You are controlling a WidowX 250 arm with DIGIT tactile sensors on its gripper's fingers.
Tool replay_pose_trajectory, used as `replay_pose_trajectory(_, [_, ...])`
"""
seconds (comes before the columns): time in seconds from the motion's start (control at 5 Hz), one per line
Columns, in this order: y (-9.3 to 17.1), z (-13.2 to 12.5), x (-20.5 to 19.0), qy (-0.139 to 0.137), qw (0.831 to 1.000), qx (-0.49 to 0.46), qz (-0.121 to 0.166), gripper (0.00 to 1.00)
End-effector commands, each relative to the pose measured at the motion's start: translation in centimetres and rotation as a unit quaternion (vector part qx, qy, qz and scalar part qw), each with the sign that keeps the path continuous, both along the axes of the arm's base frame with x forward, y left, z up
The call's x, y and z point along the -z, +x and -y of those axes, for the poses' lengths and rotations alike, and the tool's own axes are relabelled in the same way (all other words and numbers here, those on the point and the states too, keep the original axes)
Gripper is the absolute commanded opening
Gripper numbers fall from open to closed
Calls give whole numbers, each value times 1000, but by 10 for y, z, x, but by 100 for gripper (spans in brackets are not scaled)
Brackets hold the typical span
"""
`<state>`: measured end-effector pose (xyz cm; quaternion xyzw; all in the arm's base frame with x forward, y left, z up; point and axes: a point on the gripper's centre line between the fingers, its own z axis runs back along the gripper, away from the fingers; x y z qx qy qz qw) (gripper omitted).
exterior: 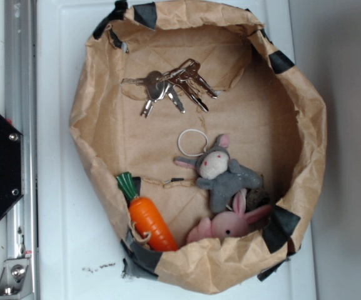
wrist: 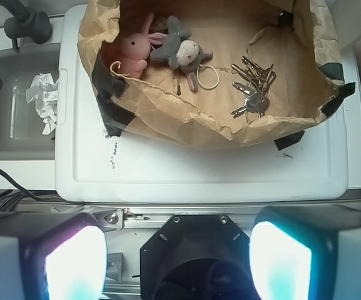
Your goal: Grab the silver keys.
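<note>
A brown paper bag (exterior: pixel 92 144) with rolled-down walls sits open on a white counter (exterior: pixel 58 206), its rim patched with black tape (exterior: pixel 283 225). The silver keys (exterior: pixel 171 87) lie flat on the bag's floor in the upper part of the exterior view, fanned from one ring, with bare paper on all sides of them. The bag's wall rises just beyond them, and its rim curls inward there. In the wrist view the keys (wrist: pixel 254 87) lie to the right, near the bag's near wall, which partly stands between them and the camera.

A thin white loop (exterior: pixel 193 142) lies between the keys and a gray plush bunny (exterior: pixel 221 172), touching the bunny's ear side and well apart from the keys. A pink plush bunny (exterior: pixel 230 223) lies against the gray one, half tucked under the bag's rim, so its lower body is hidden. A toy carrot (exterior: pixel 149 219) leans at the rim, its tip cut off by the folded paper. Something dark sits behind the pink bunny; it is too small to make out.

The gripper (wrist: pixel 177 262) shows only in the wrist view, out over the counter's near edge and well apart from the bag. Its two fingers (wrist: pixel 74 265) are blurred, glowing blocks at the bottom corners, spread wide with nothing between them.

A crumpled paper (wrist: pixel 42 100) lies in a gray tray (wrist: pixel 5 144) to the left of the counter.
</note>
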<state>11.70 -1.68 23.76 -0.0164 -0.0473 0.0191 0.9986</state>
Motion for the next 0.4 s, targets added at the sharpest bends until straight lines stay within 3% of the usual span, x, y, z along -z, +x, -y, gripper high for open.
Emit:
replay_pose_trajectory(0.0, [0, 0, 0, 0, 1000, 0, 0, 100])
replay_pose_trajectory(0.2, [50, -3, 18, 3, 994, -110, -24, 100])
